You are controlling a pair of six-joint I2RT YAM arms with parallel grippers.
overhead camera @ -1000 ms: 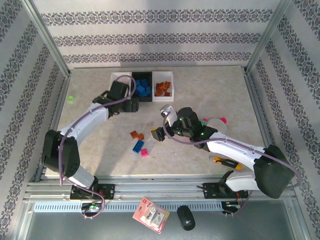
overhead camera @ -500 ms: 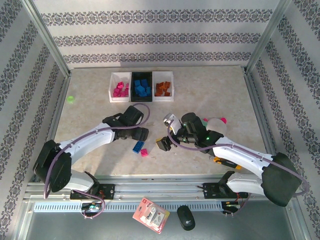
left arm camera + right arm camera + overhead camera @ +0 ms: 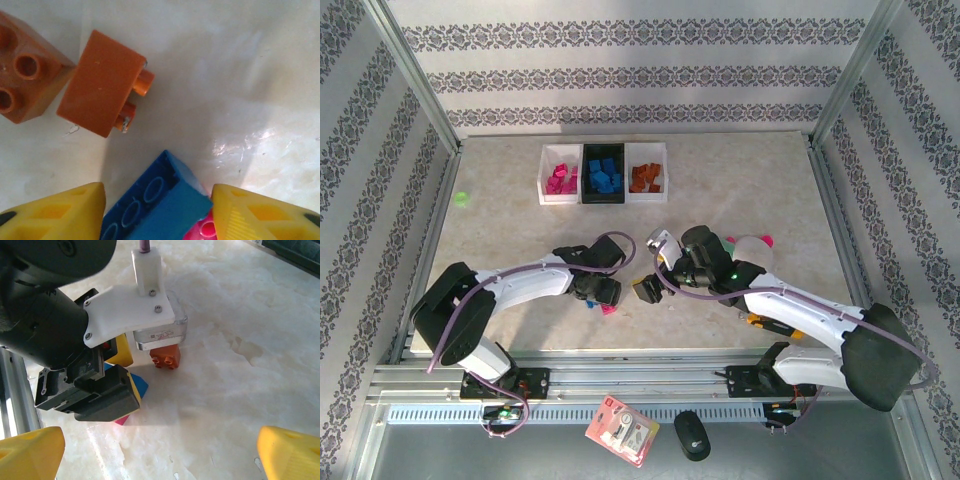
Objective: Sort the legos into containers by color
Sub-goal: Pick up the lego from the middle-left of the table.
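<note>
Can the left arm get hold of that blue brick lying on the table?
Probably yes: the left gripper has a finger either side of the blue brick. A pink brick tucked against it near one finger might get caught too.

Close under me: blue lego tilted, underside up; pink lego just beside; two orange-brown legos near. Containers hold colour-sorted legos.

Yellow fingers, a blue lego, two orange-brown legos, marbled beige table.
</note>
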